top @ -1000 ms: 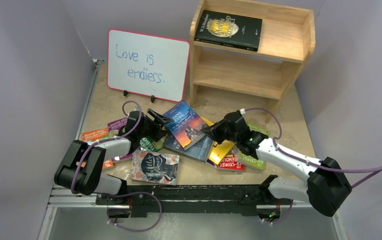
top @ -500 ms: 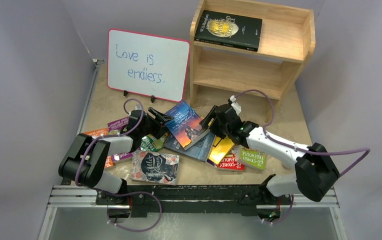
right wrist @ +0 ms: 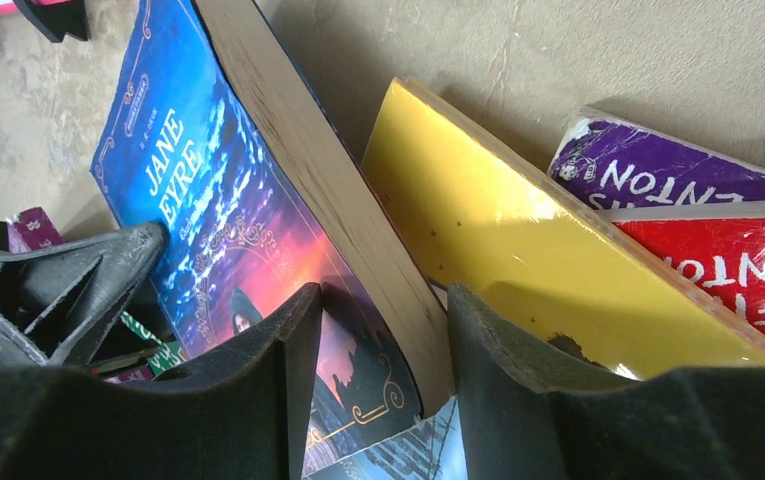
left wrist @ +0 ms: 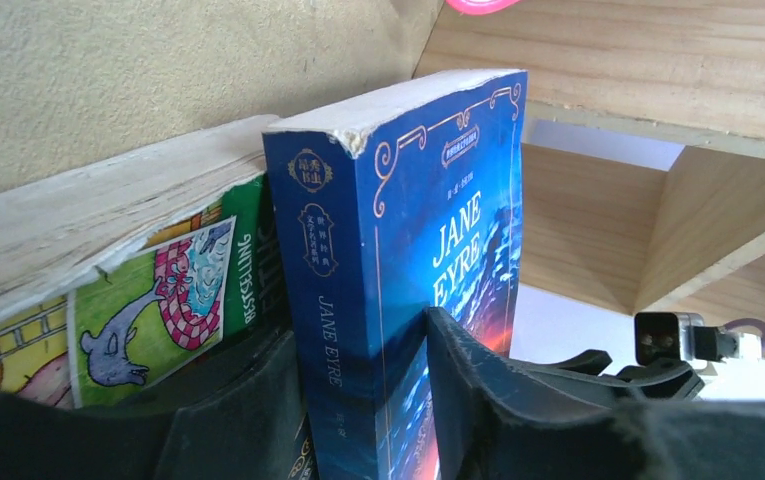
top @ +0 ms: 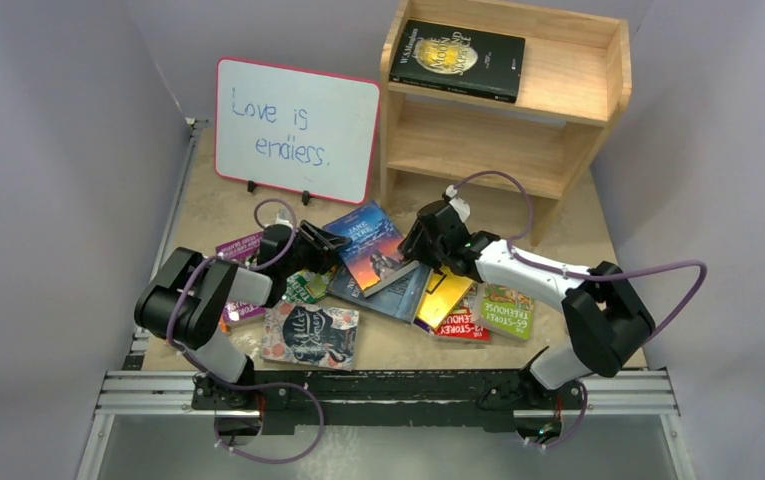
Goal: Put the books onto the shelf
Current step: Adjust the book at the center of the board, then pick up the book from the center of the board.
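The blue "Jane Eyre" book [top: 368,245] [left wrist: 438,230] [right wrist: 198,200] lies tilted on top of the pile of books. My left gripper [top: 326,246] [left wrist: 358,400] is shut on its spine side. From the right, my right gripper [top: 415,252] [right wrist: 383,340] is shut on its page-edge corner. A yellow book [top: 443,298] [right wrist: 518,240] lies just beside the right fingers. The wooden shelf [top: 568,75] [left wrist: 598,60] stands at the back with one black book [top: 458,58] flat on its upper tier.
A pink-edged whiteboard [top: 293,128] stands left of the shelf. Around the grippers lie a floral book [top: 310,335], a green one [top: 506,310], a red one [top: 463,328] [right wrist: 728,270], a purple one [right wrist: 658,170] and a dark blue one [top: 393,295].
My right gripper swung left toward the blue book, opened, and closed on its corner. My left gripper stayed at the spine.
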`<state>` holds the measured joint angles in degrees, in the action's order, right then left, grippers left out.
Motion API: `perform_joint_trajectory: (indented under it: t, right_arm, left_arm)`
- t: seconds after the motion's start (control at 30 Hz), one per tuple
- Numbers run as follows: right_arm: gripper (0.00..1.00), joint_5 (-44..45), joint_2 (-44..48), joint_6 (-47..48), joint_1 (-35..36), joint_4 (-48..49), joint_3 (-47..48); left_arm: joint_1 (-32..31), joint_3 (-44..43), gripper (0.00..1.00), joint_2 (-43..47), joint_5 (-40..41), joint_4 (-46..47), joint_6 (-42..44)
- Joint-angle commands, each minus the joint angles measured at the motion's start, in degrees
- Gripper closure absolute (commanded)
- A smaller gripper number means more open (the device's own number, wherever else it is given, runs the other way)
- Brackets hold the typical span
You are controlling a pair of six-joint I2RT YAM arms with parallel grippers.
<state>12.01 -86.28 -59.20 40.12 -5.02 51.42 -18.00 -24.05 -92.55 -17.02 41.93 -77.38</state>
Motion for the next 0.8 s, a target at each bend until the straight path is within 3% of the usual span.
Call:
perform_joint_trajectory:
  t: [0.0,0.23,0.57,0.77]
  right_arm:
    - [0.51,-0.5,-0.8,2.1,0.2,-3.4,0.5]
    - [0.47,-2.2,3.3,3.8,0.1,1.4,-1.9]
    - [0.23,-6.3,18.8,7.7,-0.8,4.7,-2.8]
    - [0.14,-13.8,26.1,5.9,-0.8,13.2,-3.8]
  left_arm:
    - [-0.1,2.4,0.58,-2.7,-3.3,8.4,-1.3]
    - [0.0,2.8,1.00,2.7,-2.6,8.3,-2.0]
    - [0.1,-6.5,1.00,30.4,6.7,-24.8,8.2]
    - [0.1,-15.3,1.00,42.8,12.8,-37.3,9.0]
